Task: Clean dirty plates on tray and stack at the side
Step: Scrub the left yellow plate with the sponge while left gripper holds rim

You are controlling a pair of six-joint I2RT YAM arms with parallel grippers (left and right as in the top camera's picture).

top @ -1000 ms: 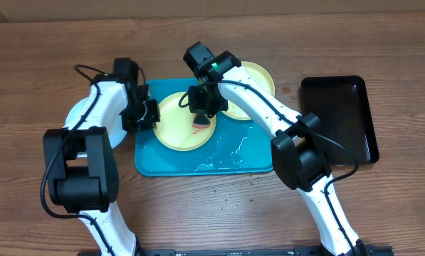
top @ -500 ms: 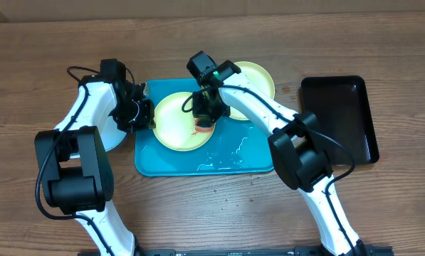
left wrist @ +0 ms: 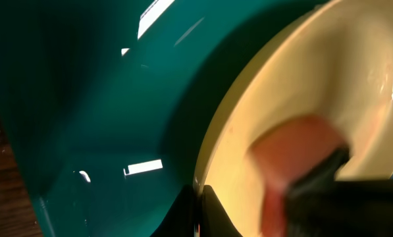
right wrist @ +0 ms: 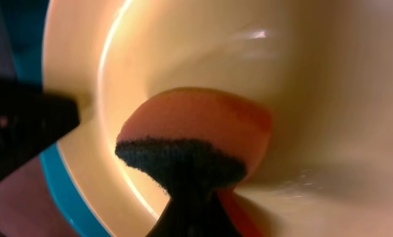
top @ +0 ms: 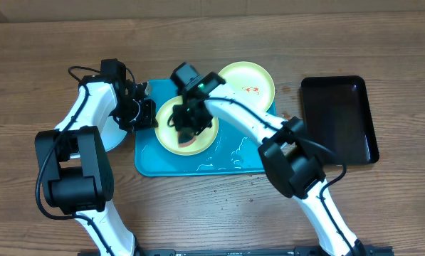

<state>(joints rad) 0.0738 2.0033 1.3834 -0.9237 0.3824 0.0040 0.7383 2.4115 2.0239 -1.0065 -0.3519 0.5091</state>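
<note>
A pale yellow-green plate (top: 168,122) lies on the left half of the turquoise tray (top: 226,162). My left gripper (top: 148,114) is shut on its left rim, which shows between the fingertips in the left wrist view (left wrist: 197,209). My right gripper (top: 189,126) is shut on an orange sponge (right wrist: 196,122) with a black scrub side, pressed on the inside of that plate (right wrist: 262,46). A second yellow-green plate (top: 246,80) with a red smear sits at the tray's back right. A light blue plate (top: 111,136) lies off the tray, mostly hidden under my left arm.
A black tray (top: 339,117) stands on the wooden table to the right. Water pools on the turquoise tray's right half (top: 235,151). My two grippers are close together over the tray's left side.
My right gripper has dragged the sponge leftward across the plate, uncovering the back plate. My left arm shifted slightly left and has kept its hold on the rim.
</note>
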